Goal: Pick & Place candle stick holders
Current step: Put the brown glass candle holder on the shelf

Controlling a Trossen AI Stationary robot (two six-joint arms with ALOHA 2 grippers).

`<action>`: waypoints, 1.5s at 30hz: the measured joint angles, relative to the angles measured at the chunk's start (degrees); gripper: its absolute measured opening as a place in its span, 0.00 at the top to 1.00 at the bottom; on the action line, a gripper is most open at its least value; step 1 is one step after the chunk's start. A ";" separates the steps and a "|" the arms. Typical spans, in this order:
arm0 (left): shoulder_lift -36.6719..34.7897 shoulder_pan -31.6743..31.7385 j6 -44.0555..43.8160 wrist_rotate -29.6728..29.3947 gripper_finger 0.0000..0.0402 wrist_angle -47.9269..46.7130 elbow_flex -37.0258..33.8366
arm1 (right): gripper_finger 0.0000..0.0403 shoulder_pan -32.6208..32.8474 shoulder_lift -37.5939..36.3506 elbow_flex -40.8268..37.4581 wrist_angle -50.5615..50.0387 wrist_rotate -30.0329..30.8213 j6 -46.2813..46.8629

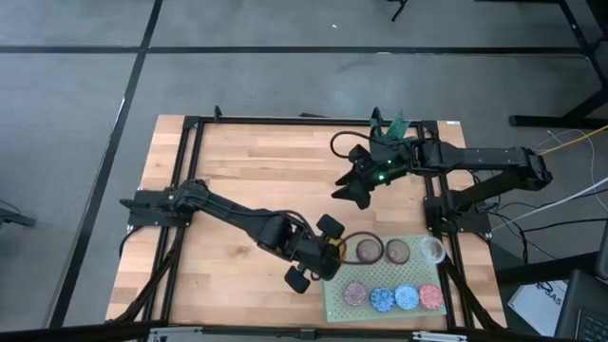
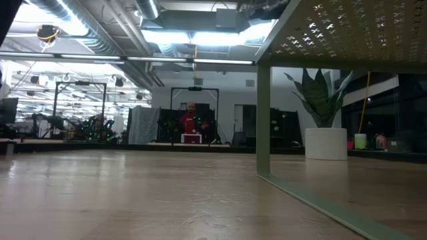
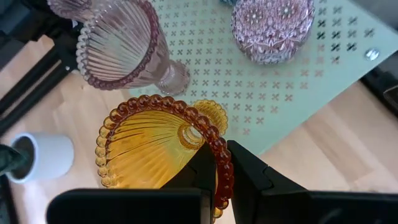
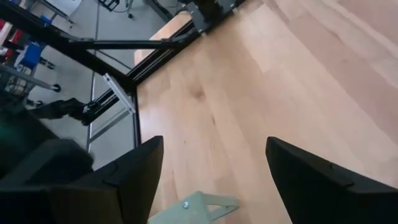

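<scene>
Beside mat (image 3: 298, 81), fingers (image 3: 205, 180) pinch amber holder (image 3: 155, 143) rim.

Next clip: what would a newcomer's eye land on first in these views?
The amber candle stick holder, its beaded rim pinched in the left end effector at the left edge of the pale green perforated mat. Next, the other holders on the mat, among them a row of pink, blue and red ones along its near side. The right end effector hangs open over bare wood.

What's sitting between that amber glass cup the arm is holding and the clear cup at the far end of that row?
In the high view, two brown cups on the mat sit between the amber cup and the clear cup.
</scene>
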 joint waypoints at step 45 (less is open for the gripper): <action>1.41 -1.53 4.33 -2.03 0.71 1.52 -0.46 | 0.29 -0.71 0.07 0.00 0.15 0.39 -3.71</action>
